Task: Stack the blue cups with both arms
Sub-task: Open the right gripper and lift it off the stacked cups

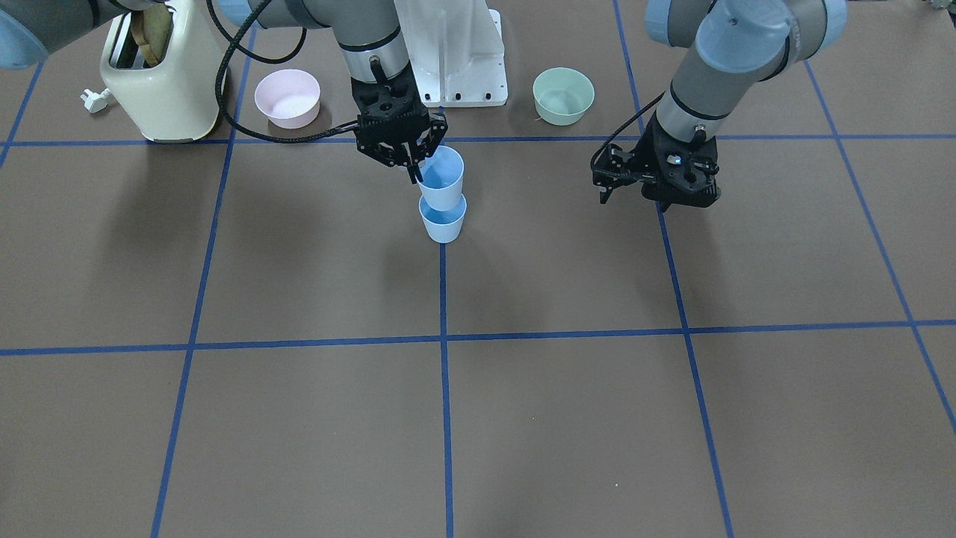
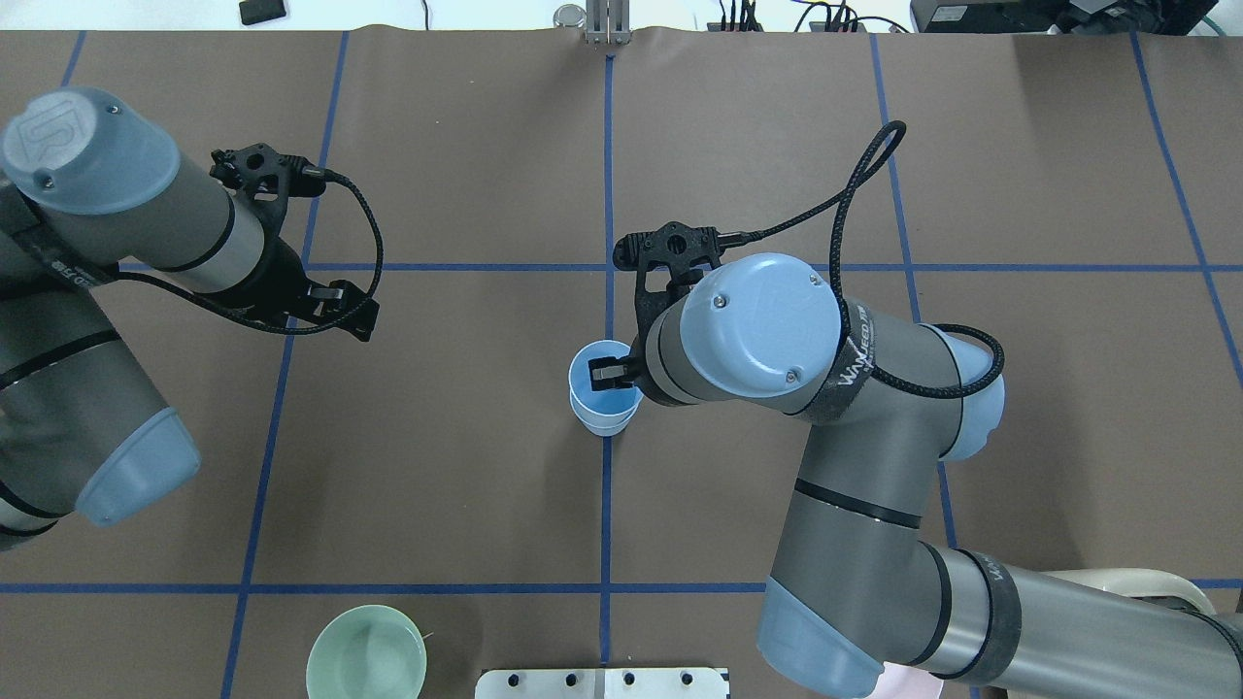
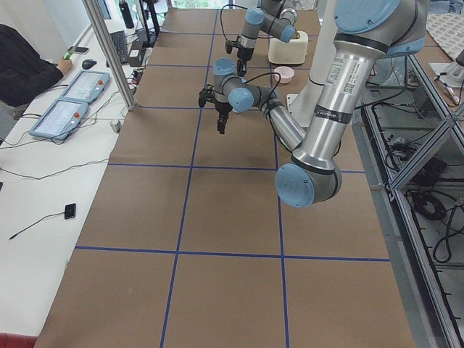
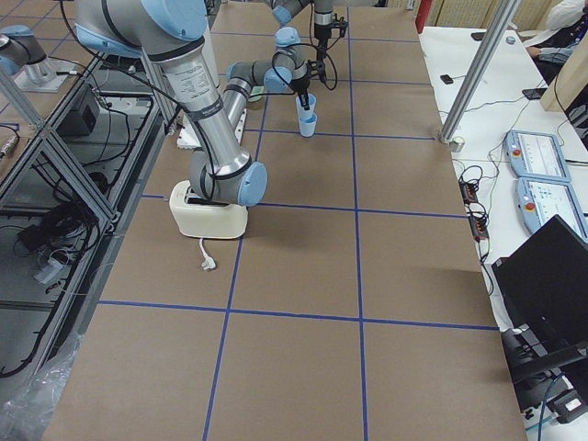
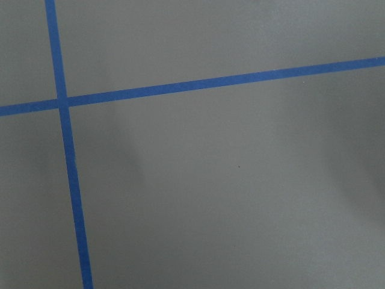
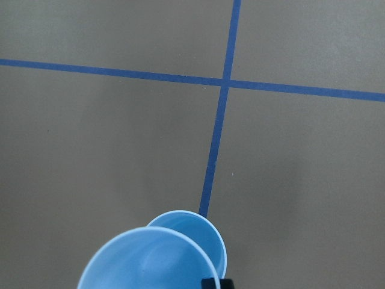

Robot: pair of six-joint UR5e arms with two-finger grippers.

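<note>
Two pale blue cups show near the table's middle. One cup stands on the blue centre line. My right gripper is shut on the rim of the other blue cup, one finger inside and one outside. It holds that cup just above the standing one, its base at the lower rim and slightly offset. Both show in the overhead view and the right wrist view. My left gripper hangs empty over bare table well to the side, its fingers wide apart.
A cream toaster with a loose plug, a pink bowl and a green bowl stand along the robot's side, on either side of the white base mount. Brown table with blue tape lines lies toward the operators.
</note>
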